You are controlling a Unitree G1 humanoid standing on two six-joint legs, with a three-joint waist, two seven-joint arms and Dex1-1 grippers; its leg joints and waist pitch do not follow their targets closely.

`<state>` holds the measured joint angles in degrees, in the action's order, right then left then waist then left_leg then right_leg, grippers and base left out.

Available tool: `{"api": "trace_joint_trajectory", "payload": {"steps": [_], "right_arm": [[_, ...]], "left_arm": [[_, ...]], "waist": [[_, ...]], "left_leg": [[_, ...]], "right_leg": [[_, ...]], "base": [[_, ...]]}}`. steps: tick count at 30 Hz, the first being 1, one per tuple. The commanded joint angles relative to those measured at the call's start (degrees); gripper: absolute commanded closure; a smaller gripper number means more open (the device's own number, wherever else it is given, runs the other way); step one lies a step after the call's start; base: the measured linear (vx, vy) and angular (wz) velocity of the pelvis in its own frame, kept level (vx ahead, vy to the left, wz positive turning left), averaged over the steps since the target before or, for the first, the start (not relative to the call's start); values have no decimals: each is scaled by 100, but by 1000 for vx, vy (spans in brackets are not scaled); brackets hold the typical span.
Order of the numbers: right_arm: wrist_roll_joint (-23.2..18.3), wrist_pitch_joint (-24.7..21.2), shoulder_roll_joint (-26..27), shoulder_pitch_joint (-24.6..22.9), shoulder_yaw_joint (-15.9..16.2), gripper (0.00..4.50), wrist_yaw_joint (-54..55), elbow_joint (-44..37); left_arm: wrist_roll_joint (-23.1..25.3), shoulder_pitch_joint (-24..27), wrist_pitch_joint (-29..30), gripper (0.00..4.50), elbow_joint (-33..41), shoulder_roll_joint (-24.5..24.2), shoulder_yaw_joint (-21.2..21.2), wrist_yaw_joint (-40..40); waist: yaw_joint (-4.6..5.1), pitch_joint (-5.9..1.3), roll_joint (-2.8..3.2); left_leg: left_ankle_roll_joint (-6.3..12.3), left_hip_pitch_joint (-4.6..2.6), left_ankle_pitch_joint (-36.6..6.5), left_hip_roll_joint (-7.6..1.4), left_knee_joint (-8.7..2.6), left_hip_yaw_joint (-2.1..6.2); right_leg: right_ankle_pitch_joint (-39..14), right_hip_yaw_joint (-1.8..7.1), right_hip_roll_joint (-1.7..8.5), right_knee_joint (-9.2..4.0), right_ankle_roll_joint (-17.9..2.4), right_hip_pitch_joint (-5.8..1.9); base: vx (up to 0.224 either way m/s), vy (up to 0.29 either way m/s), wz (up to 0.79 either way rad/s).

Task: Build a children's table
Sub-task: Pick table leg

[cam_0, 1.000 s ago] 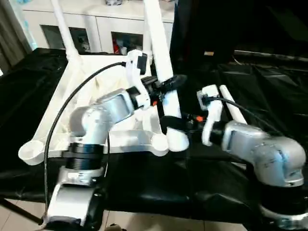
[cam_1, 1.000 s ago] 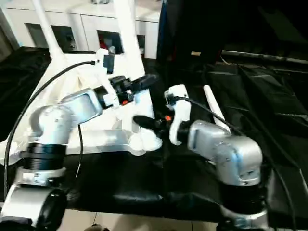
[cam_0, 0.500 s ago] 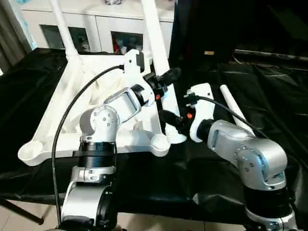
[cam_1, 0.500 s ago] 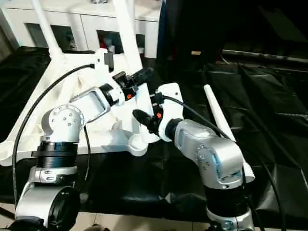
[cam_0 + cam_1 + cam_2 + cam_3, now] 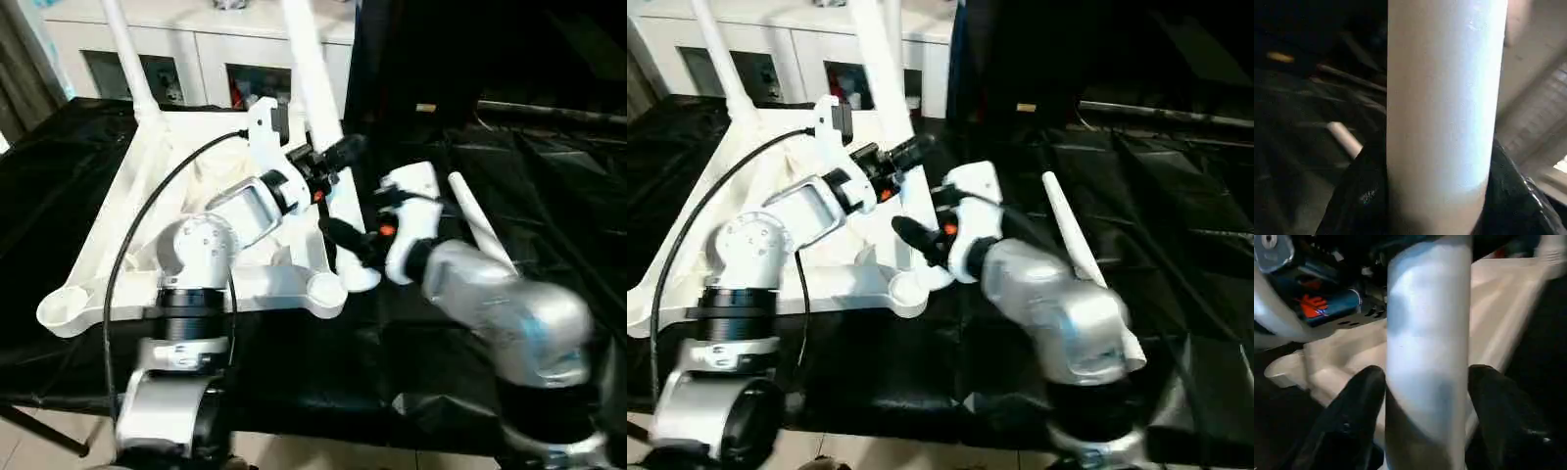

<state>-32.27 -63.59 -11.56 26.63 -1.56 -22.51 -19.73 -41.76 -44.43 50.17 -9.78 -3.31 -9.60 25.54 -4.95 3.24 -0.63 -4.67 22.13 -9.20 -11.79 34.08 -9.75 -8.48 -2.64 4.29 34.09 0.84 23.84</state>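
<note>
The children's table top (image 5: 274,282) lies upside down on the black cloth, white, with round corner sockets. One leg (image 5: 127,54) stands in its far left corner. A second white leg (image 5: 312,78) rises tilted beside the top's right rim, its foot near the front right socket (image 5: 328,294). My left gripper (image 5: 328,164) is shut on this leg partway up, and the left wrist view has black fingers (image 5: 1359,196) pressed against the leg (image 5: 1442,98). Lower down, my right gripper (image 5: 351,245) stands open, its fingers (image 5: 1361,396) flanking the leg (image 5: 1427,333).
A loose white leg (image 5: 470,220) lies on the black cloth to the right of my right arm. A white cabinet with glass-front shelves (image 5: 196,49) stands behind the table. The left arm's black cable (image 5: 127,245) loops over the top.
My left gripper has closed onto the tilted leg. The right gripper's fingers have eased apart around the leg's lower part. The leg's foot stays beside the front right socket.
</note>
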Motion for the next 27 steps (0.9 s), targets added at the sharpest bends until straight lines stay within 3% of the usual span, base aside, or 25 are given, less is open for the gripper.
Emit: {"api": "trace_joint_trajectory", "payload": {"steps": [1, 4, 7, 8, 14, 21, 22, 25, 27], "right_arm": [[-463, -450, -265, 77, -157, 133, -415, -112], [-776, -1100, -352, 180, -492, 133, -492, 94], [-956, -1300, -366, 224, -636, 133, -525, 182], [-1032, -1364, -363, 238, -681, 133, -551, 209], [-1097, -1483, -361, 261, -677, 203, -542, 257], [-975, -1299, -364, 213, -537, 246, -394, 207], [-832, -1091, -369, 190, -441, 249, -268, 183], [-647, -885, -222, 168, -417, 254, -23, 165], [-363, -608, -128, 156, -240, 255, 212, 96]], "left_arm": [[-234, 14, 217, 262, 247, -147, 224, 541], [-443, -30, 415, 262, 294, -280, 197, 910], [-753, -17, 571, 262, 464, -373, 154, 1299], [-850, -8, 601, 262, 519, -404, 142, 1408], [-876, 2, 578, 262, 498, -482, 166, 1556], [-716, 33, 477, 262, 480, -489, 265, 1512], [-553, -32, 501, 206, 301, -453, 263, 1181], [-190, -62, 337, 178, 154, -440, 396, 869], [367, -55, -124, 162, 67, -366, 572, 418]], "waist": [[10, -439, 40], [15, -425, 15], [8, -416, 22], [10, -422, -2], [-4, -421, 24], [-16, -431, 28], [-15, -438, 21], [-8, -433, 18], [7, -432, 16]], "left_leg": [[-241, -111, -1251, -6, -383, -11], [-233, -107, -1244, 1, -380, -24], [-273, -110, -1304, -8, -386, -21], [-280, -114, -1305, -6, -384, -21], [-352, -130, -1307, -22, -399, -15], [-389, -115, -1205, -22, -402, -12], [-413, -108, -1164, -27, -399, -14], [-446, -125, -1189, -20, -402, -15], [-461, -97, -1213, -12, -410, -9]], "right_leg": [[-1470, 144, 193, -380, -601, -307], [-1561, 146, 200, -377, -716, -308], [-1904, 143, 223, -415, -662, -300], [-1968, 141, 226, -421, -635, -300], [-1995, 143, 218, -422, -565, -276], [-1881, 150, 226, -405, -529, -290], [-1788, 151, 225, -391, -527, -295], [-1877, 154, 218, -408, -468, -279], [-1985, 149, 221, -424, -364, -295]], "base": [[0, 0, 0], [0, 0, 0], [0, 0, 0], [0, 0, 0], [0, 0, 0], [0, 0, 0], [0, 0, 0], [0, 0, 0], [0, 0, 0]]}}
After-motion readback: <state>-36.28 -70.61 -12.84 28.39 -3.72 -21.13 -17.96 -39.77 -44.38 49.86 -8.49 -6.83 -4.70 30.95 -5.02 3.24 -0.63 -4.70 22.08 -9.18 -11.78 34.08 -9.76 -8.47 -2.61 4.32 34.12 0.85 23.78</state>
